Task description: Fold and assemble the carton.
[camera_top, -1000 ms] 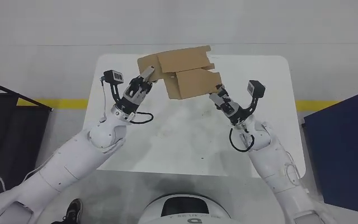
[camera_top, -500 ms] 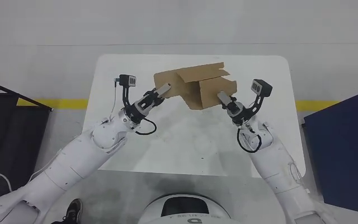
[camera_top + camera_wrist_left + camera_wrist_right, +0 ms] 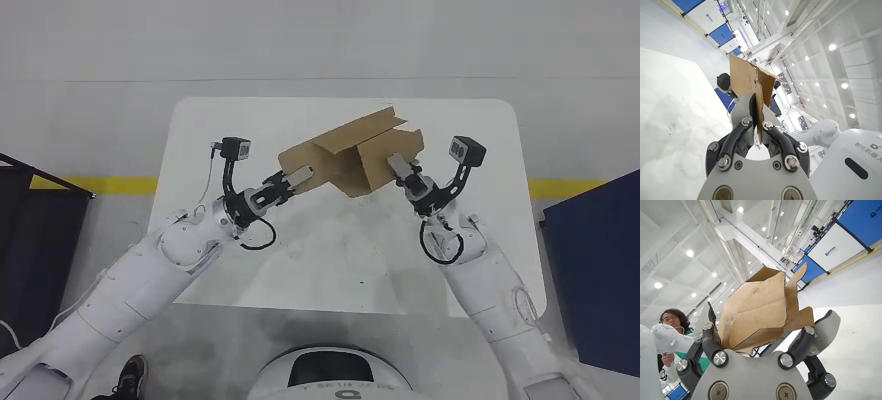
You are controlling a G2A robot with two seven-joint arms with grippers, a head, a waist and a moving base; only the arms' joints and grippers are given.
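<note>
- I have the carton (image 3: 350, 155) lifted above the table (image 3: 330, 260), partly opened.
- Left gripper (image 3: 303, 177) pinches one carton edge tight.
- Right gripper (image 3: 398, 161) spreads wide around the carton's other end.
- Squaring and closing remain, I judge.

A brown corrugated carton (image 3: 350, 155) (image 3: 745, 79) (image 3: 753, 313), partly opened into a skewed tube with its end flaps loose and unfolded, hangs tilted above the far half of the white table (image 3: 300, 250). One thin panel edge is pinched between the fingers of the left gripper (image 3: 300, 178) (image 3: 757, 113). The opposite end sits between the widely spread fingers of the right gripper (image 3: 400, 162) (image 3: 770, 321). Creases and notched flap edges mark the cardboard.
</note>
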